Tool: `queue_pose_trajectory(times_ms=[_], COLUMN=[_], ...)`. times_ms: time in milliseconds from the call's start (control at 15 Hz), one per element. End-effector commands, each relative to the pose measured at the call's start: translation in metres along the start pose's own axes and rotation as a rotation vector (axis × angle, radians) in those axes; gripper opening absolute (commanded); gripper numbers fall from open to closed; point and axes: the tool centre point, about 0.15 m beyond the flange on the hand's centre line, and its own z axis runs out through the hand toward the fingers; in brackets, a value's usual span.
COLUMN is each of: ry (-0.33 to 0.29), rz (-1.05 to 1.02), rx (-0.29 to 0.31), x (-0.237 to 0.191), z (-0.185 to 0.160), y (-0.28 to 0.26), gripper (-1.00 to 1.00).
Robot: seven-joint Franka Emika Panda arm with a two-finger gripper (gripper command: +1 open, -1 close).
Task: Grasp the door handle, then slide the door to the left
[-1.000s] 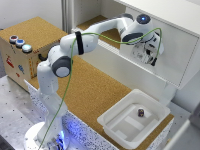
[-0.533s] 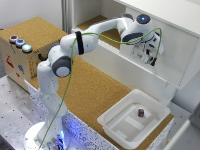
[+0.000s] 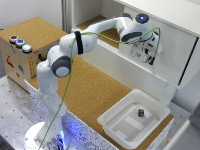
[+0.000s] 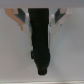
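Observation:
The door (image 3: 176, 46) is a large plain white cabinet panel at the exterior view's upper right. My gripper (image 3: 146, 53) is pressed up against its face. In the wrist view the door handle (image 4: 39, 41) is a slim black bar on the white door (image 4: 70, 55). It runs between my two fingers (image 4: 20, 17), which sit tight against its sides with no gap showing. My gripper (image 4: 40, 15) looks shut on the handle. In the exterior view the handle is hidden behind my gripper.
A white plastic tub (image 3: 114, 122) with a small dark object (image 3: 141, 113) in it stands on the cork tabletop (image 3: 100, 92) below the door. A wooden box with coloured buttons (image 3: 17, 55) stands at the exterior view's left. The cabinet opening lies behind my arm.

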Motion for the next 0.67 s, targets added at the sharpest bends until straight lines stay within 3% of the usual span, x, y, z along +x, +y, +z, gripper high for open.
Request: queue_pose_trajectory(times_ms=[0,600], ry=[0.062,0.053], rz=[0.030,-0.010], rx=[-0.156,-0.138], x=[0.012,0.026], z=[0.025,0.029], y=[-0.084,-0.165], gripper=[-1.00,-1.00])
